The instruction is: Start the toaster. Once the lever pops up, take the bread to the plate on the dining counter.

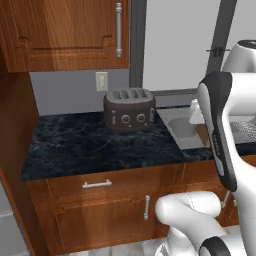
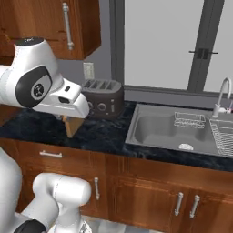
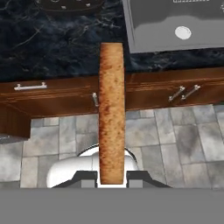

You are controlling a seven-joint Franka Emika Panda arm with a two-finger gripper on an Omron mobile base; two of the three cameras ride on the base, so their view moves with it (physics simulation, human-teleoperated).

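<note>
My gripper [image 3: 111, 177] is shut on the bread [image 3: 111, 113], a golden-brown slice seen edge-on and pointing away from the hand. In the right base view the bread [image 2: 73, 126] hangs below the hand, over the front of the worktop and left of the toaster [image 2: 102, 98]. The dark four-slot toaster [image 1: 130, 109] stands at the back of the worktop against the wall. Its front edge also shows at the top of the hand view, as the toaster [image 3: 70, 4]. The plate and the dining counter are out of view.
The black marble worktop [image 1: 85, 145] sits on wooden drawers and doors. A steel sink [image 2: 168, 127] lies right of the toaster, with a faucet [image 2: 220, 98] and a dish rack [image 2: 223, 136]. Upper cabinets [image 1: 65, 30] hang above. Grey floor tiles [image 3: 175, 140] lie below.
</note>
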